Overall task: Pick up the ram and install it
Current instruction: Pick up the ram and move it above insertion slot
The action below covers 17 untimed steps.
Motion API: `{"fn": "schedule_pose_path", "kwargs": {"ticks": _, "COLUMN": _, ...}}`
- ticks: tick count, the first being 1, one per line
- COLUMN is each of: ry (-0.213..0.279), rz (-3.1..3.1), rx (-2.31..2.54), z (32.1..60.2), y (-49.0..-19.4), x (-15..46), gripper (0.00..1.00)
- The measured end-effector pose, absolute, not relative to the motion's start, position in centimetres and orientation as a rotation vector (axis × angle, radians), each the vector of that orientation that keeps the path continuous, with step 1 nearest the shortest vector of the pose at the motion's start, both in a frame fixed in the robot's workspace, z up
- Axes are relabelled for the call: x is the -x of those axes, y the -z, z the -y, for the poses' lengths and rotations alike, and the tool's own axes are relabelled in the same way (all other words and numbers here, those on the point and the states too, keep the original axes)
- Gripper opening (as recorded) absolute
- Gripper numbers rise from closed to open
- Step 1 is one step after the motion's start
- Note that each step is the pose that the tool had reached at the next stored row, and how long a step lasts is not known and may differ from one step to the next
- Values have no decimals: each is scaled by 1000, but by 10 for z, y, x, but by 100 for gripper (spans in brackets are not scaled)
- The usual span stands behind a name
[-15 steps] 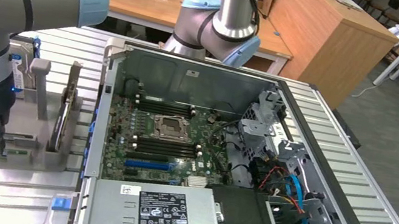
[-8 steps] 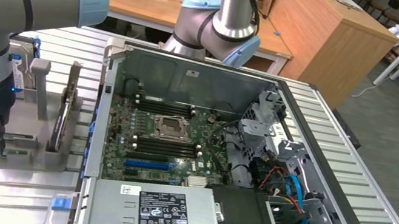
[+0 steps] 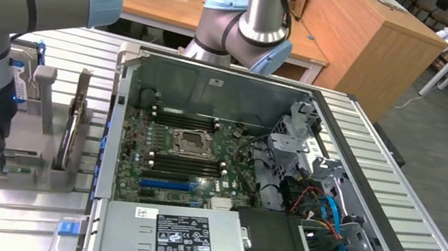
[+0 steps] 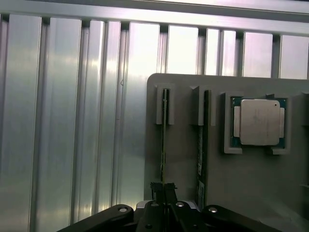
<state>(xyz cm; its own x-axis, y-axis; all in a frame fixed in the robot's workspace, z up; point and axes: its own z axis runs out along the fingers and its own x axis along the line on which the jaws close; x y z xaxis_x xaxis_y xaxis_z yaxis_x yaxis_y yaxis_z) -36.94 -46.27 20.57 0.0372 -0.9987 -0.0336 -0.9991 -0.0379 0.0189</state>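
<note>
While the ribbed table (image 4: 72,121) leaves loads of room off the holder (image 4: 181,159) edge, the gripper (image 4: 163,189) has its jaws pinching the ram (image 4: 163,125) (standing on edge in its slot), second stick (image 4: 203,130) just beside, CPU (image 4: 259,122) past that.

Ram (image 4: 163,130) on edge in holder (image 4: 183,159), processor (image 4: 259,122) alongside.

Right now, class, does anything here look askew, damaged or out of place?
Nothing stands out. The memory stick at the gripper and its neighbour stand straight in the grey holder; the processor sits square in its pocket.
</note>
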Motion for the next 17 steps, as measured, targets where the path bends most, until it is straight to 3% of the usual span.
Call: {"fn": "schedule_pose_path", "kwargs": {"ticks": 17, "ry": -58, "rz": -2172, "rx": 2256, "z": 463, "y": -224, "x": 369, "gripper": 12}}
